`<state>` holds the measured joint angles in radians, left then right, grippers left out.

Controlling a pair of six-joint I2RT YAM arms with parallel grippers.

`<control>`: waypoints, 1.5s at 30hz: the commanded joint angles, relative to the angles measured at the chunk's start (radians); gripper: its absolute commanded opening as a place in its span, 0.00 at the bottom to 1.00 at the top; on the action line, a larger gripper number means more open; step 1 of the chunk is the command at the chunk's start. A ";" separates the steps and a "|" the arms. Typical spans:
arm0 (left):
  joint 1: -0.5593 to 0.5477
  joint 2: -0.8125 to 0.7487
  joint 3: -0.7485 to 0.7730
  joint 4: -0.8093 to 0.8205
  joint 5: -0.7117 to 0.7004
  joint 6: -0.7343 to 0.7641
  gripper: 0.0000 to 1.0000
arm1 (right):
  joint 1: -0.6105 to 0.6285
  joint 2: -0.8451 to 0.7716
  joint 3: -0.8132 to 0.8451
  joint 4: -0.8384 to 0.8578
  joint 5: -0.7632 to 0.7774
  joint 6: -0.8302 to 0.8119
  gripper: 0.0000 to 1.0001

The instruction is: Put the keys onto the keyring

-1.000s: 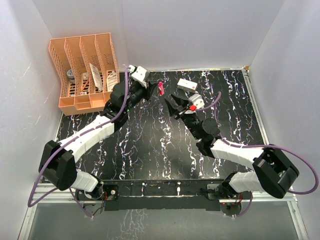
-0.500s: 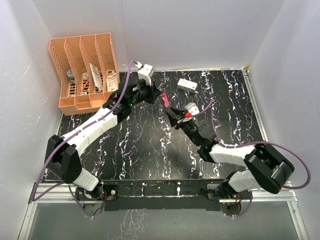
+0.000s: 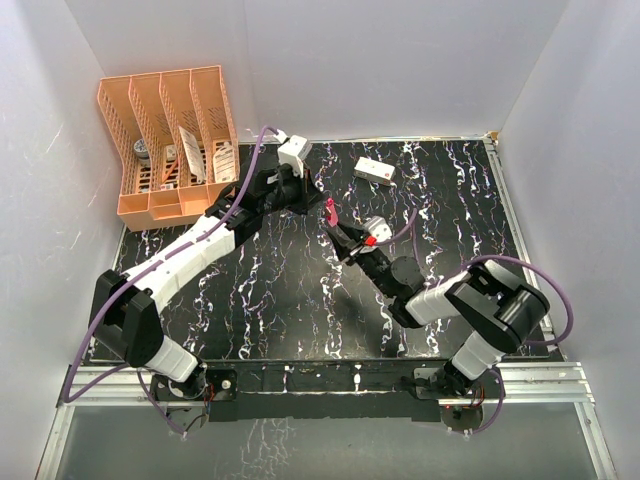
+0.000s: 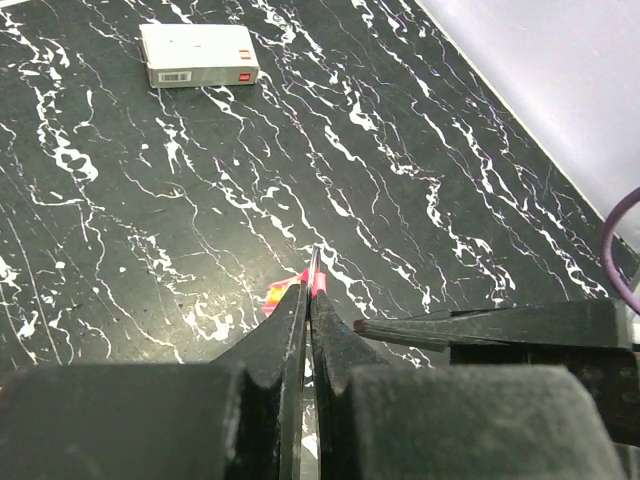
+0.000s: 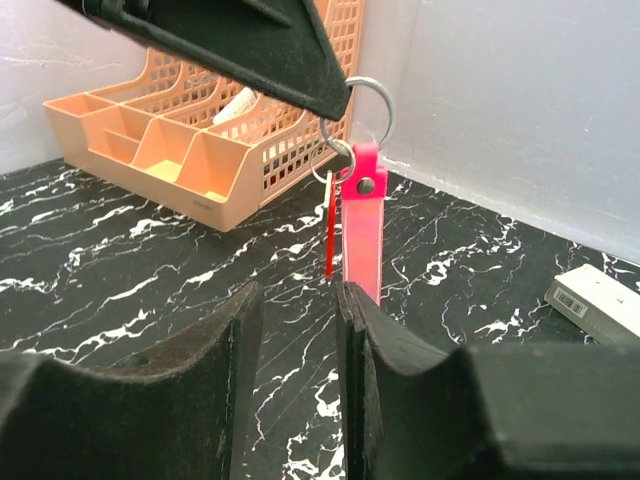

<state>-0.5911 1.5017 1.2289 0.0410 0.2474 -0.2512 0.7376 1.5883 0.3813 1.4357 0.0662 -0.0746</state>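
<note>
You have bare table (image 3: pixel 290 290) between the arms and to the right. The orange organizer (image 3: pixel 170 140) blocks the far-left corner, and the white box (image 3: pixel 377 171) lies near the far wall. At centre the left gripper (image 3: pixel 319 196), its hanging keyring (image 5: pixel 362 100) and the right gripper (image 3: pixel 340 234) crowd together.

No legible text anywhere. White box (image 4: pixel 198 52), ahead and right of the left gripper (image 4: pixel 311 285): barcode sticker and a small red mark on its side, digits too small to read. Right wrist view shows the same barcode, blurred. Packets (image 3: pixel 222 157) in the orange organizer (image 3: pixel 165 207) carry dark print, unreadable.
</note>
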 commanded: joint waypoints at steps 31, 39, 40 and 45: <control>-0.036 -0.046 -0.044 -0.045 0.021 -0.002 0.00 | 0.003 0.147 0.091 0.380 -0.028 -0.099 0.32; -0.038 -0.038 -0.044 -0.053 0.026 -0.003 0.00 | 0.001 0.147 0.109 0.379 -0.019 -0.099 0.17; -0.039 -0.037 -0.045 -0.054 0.026 -0.002 0.00 | 0.002 0.147 0.112 0.380 -0.017 -0.098 0.16; -0.041 -0.035 -0.042 -0.067 0.024 -0.002 0.00 | 0.002 0.147 0.123 0.380 -0.012 -0.097 0.09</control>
<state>-0.6247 1.4982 1.1912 -0.0097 0.2695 -0.2546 0.7380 1.7302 0.4671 1.4506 0.0353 -0.1589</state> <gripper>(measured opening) 0.010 0.118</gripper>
